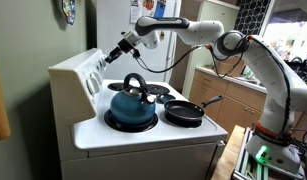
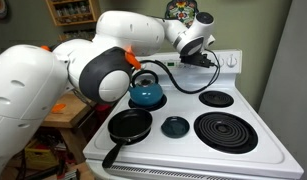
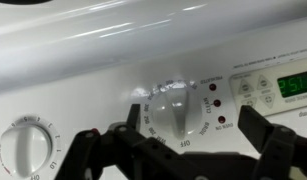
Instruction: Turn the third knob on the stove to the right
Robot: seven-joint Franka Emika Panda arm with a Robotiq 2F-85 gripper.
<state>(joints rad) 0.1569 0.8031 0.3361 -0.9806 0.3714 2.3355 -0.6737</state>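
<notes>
White stove point(image 1: 143, 150) stands against a green wall; raised back panel point(image 1: 78, 70) runs along its rear edge w/ a row of small knobs. Arm reaches across the cooktop to that panel in both exterior views; end effector point(image 1: 115, 53) sits right at the panel face, above the rear burners.

Wrist view: end effector point(image 3: 175, 140) is spread wide, not gripping anything; dark fingers point(image 3: 88, 152) stand either side of a white knob point(image 3: 178, 110), well clear of its rim; can't tell if they touch the panel. Printed marks ring the knob, some clear enough to read. Another knob point(image 3: 25, 148) sits further left on the same panel; green digital display point(image 3: 296, 85) at far right. Which knob in the row this is, counting-wise, can't tell from these views.

On the cooktop: blue kettle point(image 1: 131, 105) on a burner, upright, black handle arched over the top; black frying pan point(image 1: 185, 112) beside it on the next burner, handle pointing away from the panel. In an exterior view the end effector point(image 2: 209, 60) is at the panel just behind the kettle point(image 2: 146, 95); pan point(image 2: 128, 125) near the front edge; small dark round dish point(image 2: 174, 126) lies btwn pan and big coil burner point(image 2: 225, 130).
</notes>
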